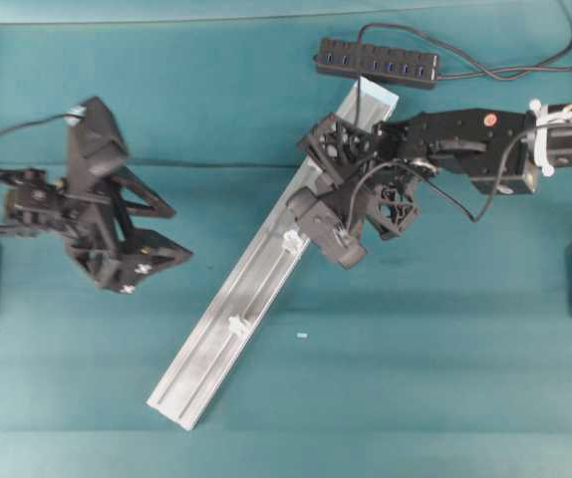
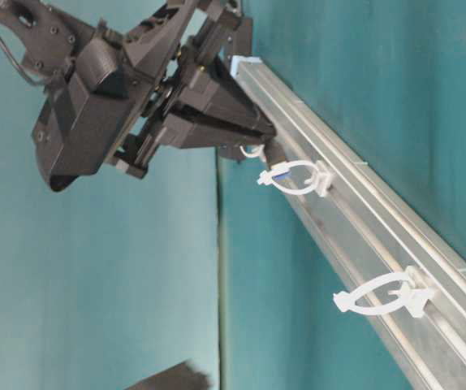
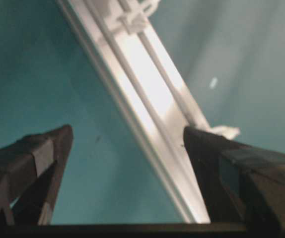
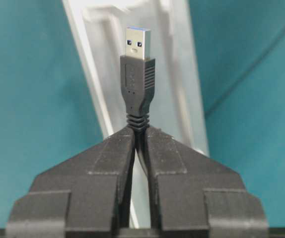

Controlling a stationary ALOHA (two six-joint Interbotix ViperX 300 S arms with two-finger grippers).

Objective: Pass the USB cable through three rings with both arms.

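My right gripper (image 4: pixel 140 130) is shut on the USB cable just behind its black plug (image 4: pixel 137 74), whose metal tip points along the silver rail (image 1: pixel 216 349). In the table-level view the plug tip (image 2: pixel 278 169) sits at the mouth of a white ring (image 2: pixel 298 177). A second ring (image 2: pixel 383 296) stands farther down the rail, and a third (image 2: pixel 252 151) shows only partly behind the gripper. From overhead, two rings (image 1: pixel 291 239) (image 1: pixel 236 324) are visible and the right gripper (image 1: pixel 308 214) hangs over the rail. My left gripper (image 1: pixel 179 232) is open and empty, left of the rail.
A black hub bar (image 1: pixel 376 62) lies at the back beyond the rail's far end, its thin cord (image 1: pixel 359 98) running down to the rail. A small white scrap (image 1: pixel 302 336) lies on the green cloth right of the rail. The left wrist view shows the rail (image 3: pixel 152 89) between the open fingers.
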